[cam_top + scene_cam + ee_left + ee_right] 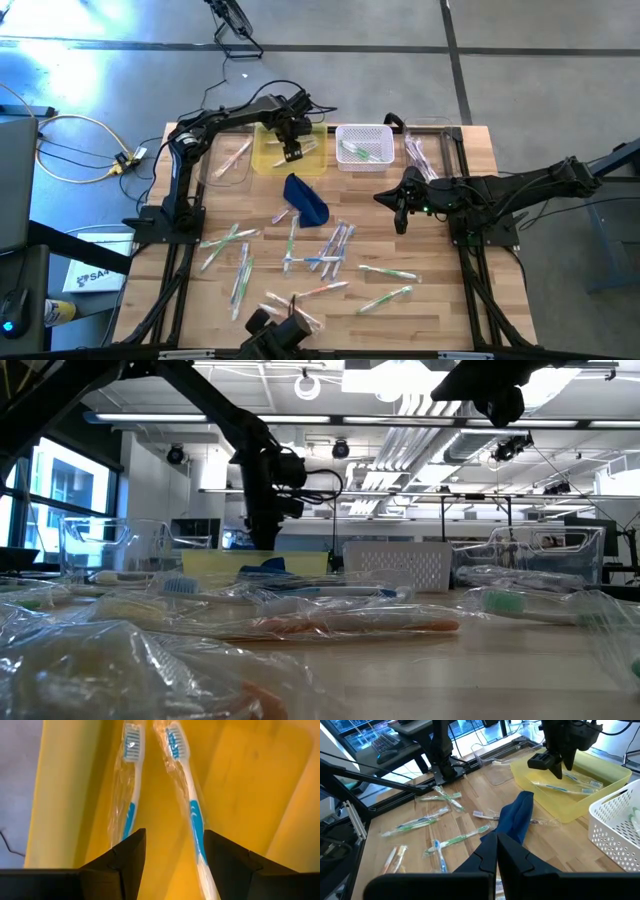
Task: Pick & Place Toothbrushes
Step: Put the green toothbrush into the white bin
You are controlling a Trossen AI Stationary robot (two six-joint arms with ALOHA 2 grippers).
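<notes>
The counter (pixel 440 300) carries loose wrapped toothbrushes (pixel 330 250) scattered over its middle and near side, with bins along the far edge, apparently one per colour. The yellow bin (pixel 262 158) holds two blue brushes (pixel 192 805). The left hand (pixel 291 152) hovers over them, released and empty, likely just past a drop. The right hand (pixel 401 222) waits clenched above mid-counter, near the blue pouch (pixel 305 198).

A lab: ceiling strip lights (pixel 400 422), exposed pipes, concrete floor (pixel 540 60)
</notes>
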